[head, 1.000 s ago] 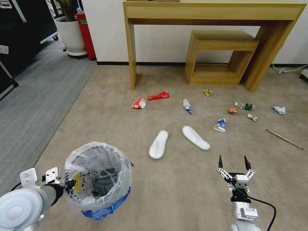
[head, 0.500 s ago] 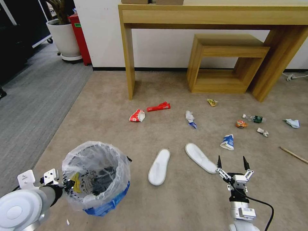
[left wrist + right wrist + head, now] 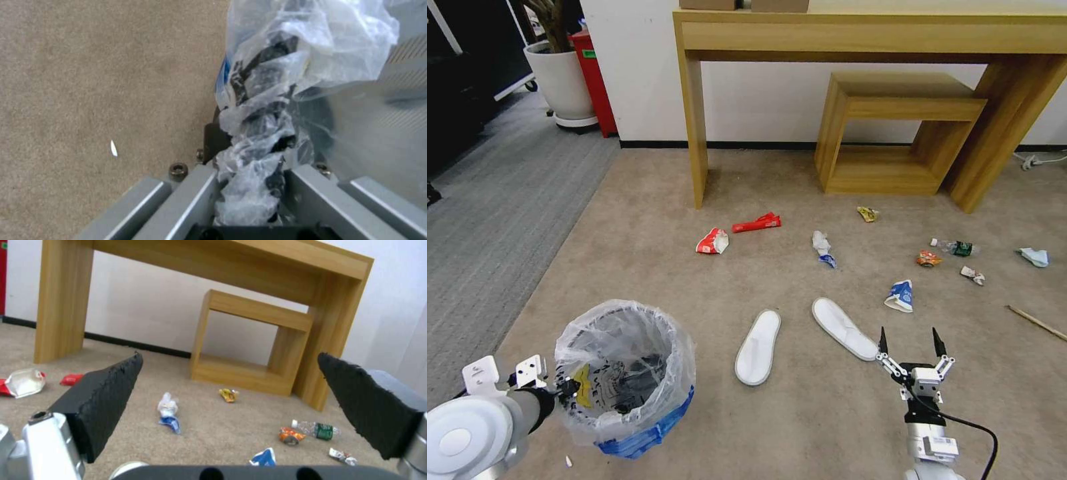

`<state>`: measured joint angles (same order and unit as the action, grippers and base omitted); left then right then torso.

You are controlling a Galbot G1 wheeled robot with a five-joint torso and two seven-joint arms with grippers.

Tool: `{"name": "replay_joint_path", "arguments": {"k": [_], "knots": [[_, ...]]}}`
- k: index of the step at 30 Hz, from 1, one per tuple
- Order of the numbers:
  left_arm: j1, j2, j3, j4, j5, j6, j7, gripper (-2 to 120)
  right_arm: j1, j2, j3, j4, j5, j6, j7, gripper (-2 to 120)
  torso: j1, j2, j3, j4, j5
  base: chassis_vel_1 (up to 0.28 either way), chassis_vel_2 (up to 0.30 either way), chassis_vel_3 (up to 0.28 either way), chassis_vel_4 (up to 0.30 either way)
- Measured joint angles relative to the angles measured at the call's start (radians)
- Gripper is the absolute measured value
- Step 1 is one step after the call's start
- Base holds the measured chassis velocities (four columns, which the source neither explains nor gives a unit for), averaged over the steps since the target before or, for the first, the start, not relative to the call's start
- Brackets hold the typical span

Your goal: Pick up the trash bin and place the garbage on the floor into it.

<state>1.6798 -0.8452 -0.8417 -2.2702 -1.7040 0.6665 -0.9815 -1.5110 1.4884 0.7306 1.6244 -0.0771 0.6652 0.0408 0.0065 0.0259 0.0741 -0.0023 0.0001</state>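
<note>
Blue trash bin (image 3: 647, 427) gripped at its bagged rim by our left gripper (image 3: 564, 388); our right gripper (image 3: 908, 341) hangs spread wide above beige floor (image 3: 800, 427), near one white slipper (image 3: 844, 328).

White rounded arm joints, silver wrists; black pointed fingers (image 3: 884, 339) on right pincer (image 3: 910, 341), black cable trailing behind.

— Where, the trash bin (image 3: 627, 380)?
— Near left of the floor (image 3: 800, 427), clamped at its rim by the left gripper (image 3: 568, 388).
— And the garbage?
— Two slippers (image 3: 758, 347) midway, right of the bin; wrappers (image 3: 714, 241) beyond them, before the wooden table (image 3: 694, 120); small bottle (image 3: 957, 248) far right.
— Right gripper (image 3: 908, 343)?
— Spread wide, just beside the nearer slipper's heel.
</note>
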Motion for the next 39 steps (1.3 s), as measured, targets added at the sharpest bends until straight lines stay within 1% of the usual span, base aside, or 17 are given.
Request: {"name": "replay_joint_path", "arguments": {"k": [18,32,36,39], "knots": [[-0.014,0.012,0.002,0.009,-0.007,-0.01,-0.002,0,0.01,0.001,-0.007,-0.008,-0.003,-0.005,-0.009,100,0.0,0.0,0.0,0.0001,-0.0001,-0.009,0.006,0.009,-0.009],[-0.019,0.003,0.011,0.003,-0.003,-0.014,-0.001,0,0.017,-0.001,-0.008,-0.027,0.016,0.028,-0.005,100,0.0,0.0,0.0,0.0001,0.0,-0.027,0.034,0.032,-0.036],[-0.019,0.012,0.007,0.008,-0.006,-0.016,-0.001,0,0.017,-0.007,-0.008,-0.023,0.015,0.019,0.007,100,0.0,0.0,0.0,0.0,0.0,0.0,0.0,0.0,0.0],[-0.024,0.017,0.005,0.01,-0.01,-0.019,-0.001,0,0.02,-0.012,-0.006,-0.004,0.014,-0.008,0.016,100,0.0,0.0,0.0,0.0001,0.0,0.0,0.0,0.0,0.0]]}}
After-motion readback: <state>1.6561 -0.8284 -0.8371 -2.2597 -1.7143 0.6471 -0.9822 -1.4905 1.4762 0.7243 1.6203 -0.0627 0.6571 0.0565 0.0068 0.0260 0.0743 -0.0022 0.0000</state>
